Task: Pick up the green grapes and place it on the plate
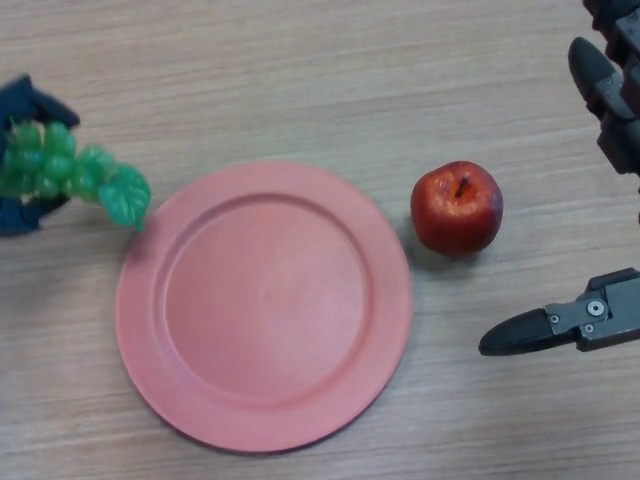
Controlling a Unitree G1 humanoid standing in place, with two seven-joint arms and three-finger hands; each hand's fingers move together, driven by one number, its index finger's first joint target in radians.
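A bunch of green grapes (pixel 62 170) with a leaf hangs at the far left, just beyond the left rim of the pink plate (pixel 263 305). My left hand (pixel 24 105) is curled round the bunch and holds it, with the leaf tip close to the plate's rim. The plate lies in the middle of the table and holds nothing. My right hand (pixel 598 320) shows at the right edge, fingers straight and spread, holding nothing.
A red apple (pixel 457 207) stands on the wooden table just right of the plate's upper rim, between the plate and my right hand.
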